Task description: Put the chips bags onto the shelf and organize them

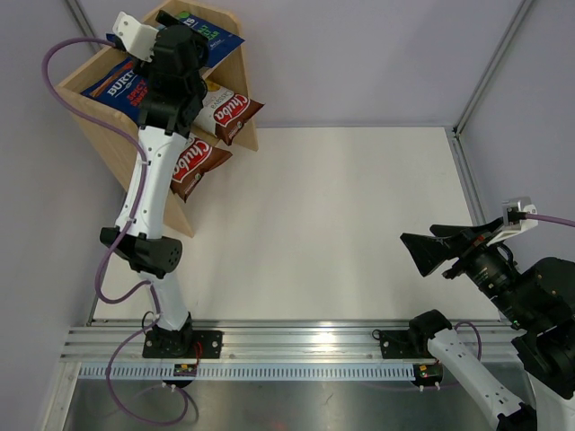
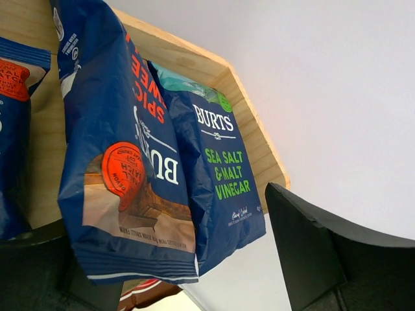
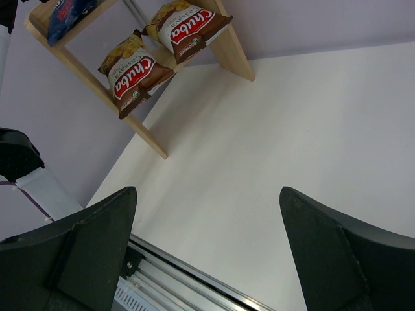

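Note:
The wooden shelf (image 1: 90, 126) stands at the far left corner. Three blue Burts bags lie on its top tier: a red-label one (image 2: 123, 149) in the middle, the green-label sea salt one (image 2: 220, 175) beside it, and another red-label one (image 2: 13, 129) at the left edge. Two brown-and-white Chuba bags (image 1: 229, 112) (image 1: 193, 162) lie on the lower tier, sticking out over its front edge. My left gripper (image 1: 175, 54) hovers over the top tier, jaws wide open, with the middle bag's bottom edge between them (image 2: 155, 214). My right gripper (image 1: 413, 255) is open and empty over the table at the right.
The shelf (image 3: 233, 52) and both Chuba bags (image 3: 191, 29) (image 3: 133, 74) also show in the right wrist view. The white table (image 1: 341, 224) has grey walls behind and at both sides. A metal rail (image 1: 296, 341) runs along the near edge.

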You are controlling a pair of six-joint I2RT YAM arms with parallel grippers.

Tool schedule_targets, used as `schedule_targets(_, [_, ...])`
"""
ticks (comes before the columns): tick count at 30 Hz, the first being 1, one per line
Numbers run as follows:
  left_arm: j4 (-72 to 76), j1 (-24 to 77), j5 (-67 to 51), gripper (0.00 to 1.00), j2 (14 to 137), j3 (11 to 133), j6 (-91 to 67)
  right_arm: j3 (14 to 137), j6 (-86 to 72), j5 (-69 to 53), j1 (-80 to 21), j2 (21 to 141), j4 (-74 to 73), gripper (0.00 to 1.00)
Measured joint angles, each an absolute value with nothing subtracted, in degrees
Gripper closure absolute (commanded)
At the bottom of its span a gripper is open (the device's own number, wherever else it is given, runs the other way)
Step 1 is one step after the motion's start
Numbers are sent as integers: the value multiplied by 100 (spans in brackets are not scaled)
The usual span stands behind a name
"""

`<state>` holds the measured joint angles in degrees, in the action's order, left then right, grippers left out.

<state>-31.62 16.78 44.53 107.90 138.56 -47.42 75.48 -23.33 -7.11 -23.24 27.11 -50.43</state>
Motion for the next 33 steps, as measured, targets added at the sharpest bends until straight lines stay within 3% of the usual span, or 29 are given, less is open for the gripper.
schedule_targets(33, [-3804, 1761, 3483, 7, 10322, 13994, -3330, 7548, -2294, -917, -2324, 2746, -5041, 1])
